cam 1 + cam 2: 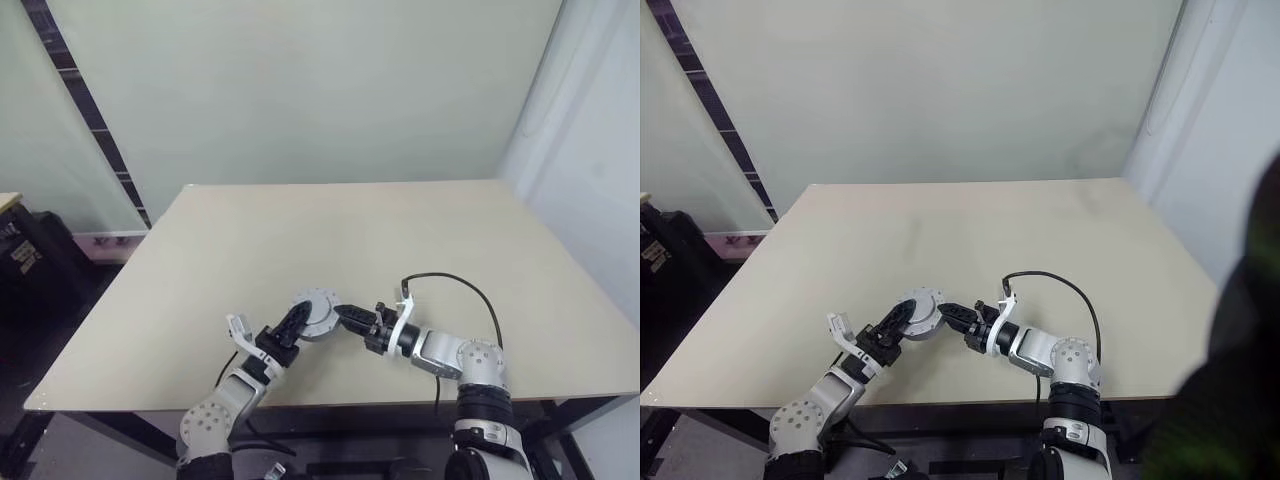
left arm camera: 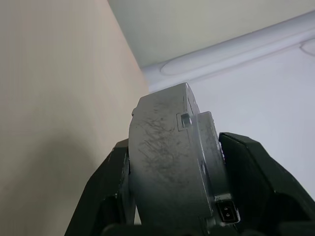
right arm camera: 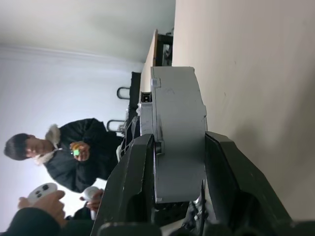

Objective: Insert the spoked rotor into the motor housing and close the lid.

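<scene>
The motor housing (image 1: 318, 308), a round grey metal body, hangs just above the beige table (image 1: 330, 230) near its front edge, flat face up. My left gripper (image 1: 290, 322) grips its rim from the left, and the left wrist view has both black fingers (image 2: 110, 182) pressed on the housing (image 2: 162, 162). From the right, my right gripper (image 1: 350, 318) is shut on the opposite rim, its fingers (image 3: 133, 177) flanking the housing (image 3: 179, 132). A thinner grey layer (image 2: 209, 147) lies flush on one face; I cannot tell if it is the lid. The spoked rotor is hidden.
A black cable (image 1: 455, 282) loops above my right wrist. A dark case (image 1: 25, 250) stands on the floor left of the table. In the right wrist view a person (image 3: 74, 152) in a dark jacket stands beyond the table holding a small orange and green thing.
</scene>
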You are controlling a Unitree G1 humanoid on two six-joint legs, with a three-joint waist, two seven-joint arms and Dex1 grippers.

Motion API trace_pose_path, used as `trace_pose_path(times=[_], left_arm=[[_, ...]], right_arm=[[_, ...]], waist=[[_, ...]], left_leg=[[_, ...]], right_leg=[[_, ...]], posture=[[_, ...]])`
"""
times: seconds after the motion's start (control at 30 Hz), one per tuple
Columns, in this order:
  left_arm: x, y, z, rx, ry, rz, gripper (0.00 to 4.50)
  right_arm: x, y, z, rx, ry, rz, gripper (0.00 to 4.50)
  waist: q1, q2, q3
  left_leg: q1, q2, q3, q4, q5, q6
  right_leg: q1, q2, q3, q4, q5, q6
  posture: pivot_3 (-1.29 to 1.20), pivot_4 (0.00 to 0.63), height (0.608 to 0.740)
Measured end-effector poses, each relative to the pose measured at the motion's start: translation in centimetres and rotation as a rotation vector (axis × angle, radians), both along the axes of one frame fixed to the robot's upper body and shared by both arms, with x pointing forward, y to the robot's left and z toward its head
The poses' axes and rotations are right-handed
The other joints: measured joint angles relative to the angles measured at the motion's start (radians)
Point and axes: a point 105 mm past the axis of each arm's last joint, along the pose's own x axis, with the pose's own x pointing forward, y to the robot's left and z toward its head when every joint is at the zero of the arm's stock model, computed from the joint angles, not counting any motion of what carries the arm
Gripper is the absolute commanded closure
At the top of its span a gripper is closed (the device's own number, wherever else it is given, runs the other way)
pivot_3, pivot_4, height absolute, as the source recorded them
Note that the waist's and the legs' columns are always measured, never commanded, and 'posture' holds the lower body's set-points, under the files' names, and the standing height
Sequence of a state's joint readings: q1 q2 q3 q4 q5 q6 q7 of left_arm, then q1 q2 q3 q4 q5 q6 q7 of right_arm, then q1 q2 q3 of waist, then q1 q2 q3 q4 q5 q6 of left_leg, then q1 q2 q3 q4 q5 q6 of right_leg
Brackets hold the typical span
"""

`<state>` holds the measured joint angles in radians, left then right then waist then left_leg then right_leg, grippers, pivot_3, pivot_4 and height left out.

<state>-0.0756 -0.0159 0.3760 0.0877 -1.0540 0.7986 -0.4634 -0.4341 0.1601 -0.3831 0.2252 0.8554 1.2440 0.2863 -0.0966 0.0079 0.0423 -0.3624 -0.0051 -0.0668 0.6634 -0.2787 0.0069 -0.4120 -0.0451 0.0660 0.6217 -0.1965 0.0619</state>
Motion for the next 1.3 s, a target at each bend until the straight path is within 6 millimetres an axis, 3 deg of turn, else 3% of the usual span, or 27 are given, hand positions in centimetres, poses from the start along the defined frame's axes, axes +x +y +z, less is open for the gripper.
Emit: trace_pose_path(times=[0.2, 0.43, 0.53, 0.67, 0.8, 0.87, 1.03, 1.3], left_arm=[[0.1, -0.3, -0.1, 0.002, 0.004, 0.008, 2.48], [0.4, 0.0, -0.2, 0.014, 0.001, 0.044, 2.52], [1.0, 0.7, -0.3, 0.044, -0.014, 0.092, 2.52], [2.6, 3.3, 0.3, 0.165, -0.073, 0.212, 2.52], [4.2, 6.8, 1.2, 0.478, -0.181, 0.334, 2.52], [4.5, 7.8, 1.2, 0.576, -0.214, 0.368, 2.52], [5.3, 8.1, 0.6, 0.658, -0.22, 0.397, 2.52], [5.3, 9.1, -0.5, 0.722, -0.186, 0.443, 2.52]], right_arm=[[0.1, 0.0, 0.1, -0.019, -0.037, -0.017, 0.06], [1.1, -0.6, 0.3, -0.045, -0.081, -0.087, 0.0], [1.7, -1.3, 0.4, -0.149, -0.189, -0.128, 0.0], [2.2, -2.2, -0.3, -0.351, -0.362, -0.155, 0.0], [2.1, -2.6, -1.0, -0.605, -0.629, -0.089, 0.0], [1.7, -2.3, -1.1, -0.68, -0.746, -0.035, 0.0], [0.4, -0.3, -1.2, -0.758, -0.97, 0.099, 0.0], [-0.3, 0.4, -1.4, -0.783, -1.074, 0.164, 0.0]], waist=[[-0.001, -0.002, 0.002], [-0.001, -0.002, 0.002], [0.0, -0.002, 0.002], [-0.001, -0.003, 0.003], [-0.001, -0.004, 0.003], [0.001, -0.004, 0.003], [0.015, -0.01, 0.006], [0.027, -0.012, 0.007]], left_leg=[[-0.001, 0.0, 0.0, -0.001, 0.0, 0.0], [-0.001, 0.0, 0.0, -0.001, 0.0, 0.0], [-0.001, 0.0, 0.0, -0.001, 0.0, 0.0], [-0.001, 0.0, 0.001, -0.001, 0.0, 0.0], [0.0, -0.001, 0.002, -0.002, 0.0, -0.001], [0.0, -0.001, 0.002, -0.002, -0.001, -0.002], [-0.001, -0.001, 0.001, -0.001, -0.001, -0.002], [-0.001, -0.001, 0.001, -0.001, -0.001, -0.002]], right_leg=[[-0.001, 0.0, 0.0, 0.0, 0.0, 0.0], [-0.001, 0.0, 0.0, -0.001, 0.0, 0.0], [-0.001, 0.0, 0.0, -0.001, 0.0, 0.0], [-0.001, 0.0, 0.0, -0.001, 0.0, 0.0], [-0.001, 0.0, 0.002, -0.002, 0.0, 0.0], [-0.001, 0.0, 0.002, -0.002, 0.0, 0.001], [-0.001, 0.0, 0.002, -0.003, 0.001, 0.002], [0.0, 0.0, 0.002, -0.002, 0.001, 0.002]], posture=[[0.0, 0.0, 0.74], [0.0, 0.0, 0.74], [0.0, 0.0, 0.74], [0.0, 0.0, 0.74], [0.0, 0.0, 0.74], [0.0, 0.0, 0.74], [0.0, 0.0, 0.74], [0.0, 0.0, 0.74]])
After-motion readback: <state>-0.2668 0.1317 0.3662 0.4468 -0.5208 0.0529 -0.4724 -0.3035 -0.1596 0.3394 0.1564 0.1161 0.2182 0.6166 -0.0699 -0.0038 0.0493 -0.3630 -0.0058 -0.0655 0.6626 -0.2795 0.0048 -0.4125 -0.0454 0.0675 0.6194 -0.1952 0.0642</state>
